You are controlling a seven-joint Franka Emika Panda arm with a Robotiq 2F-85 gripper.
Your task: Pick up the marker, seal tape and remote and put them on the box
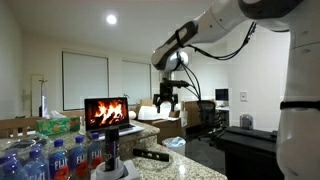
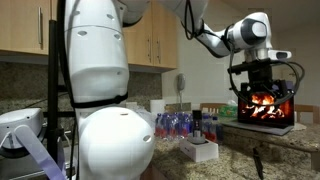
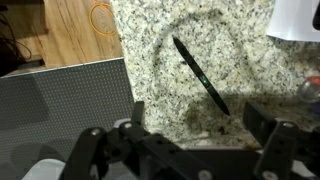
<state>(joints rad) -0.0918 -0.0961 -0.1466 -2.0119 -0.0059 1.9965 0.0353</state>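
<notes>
remote [image 3: 200,76], long axis diagonal, front end unclear

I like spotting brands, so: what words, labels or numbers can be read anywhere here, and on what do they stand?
Nothing can be read for certain.
Bottles: white lettering on blue labels, too blurred to read.
Green tissue box: print too small to read.
Laptop: shows only a fire, no words.
Remote: no legible marks.
</notes>
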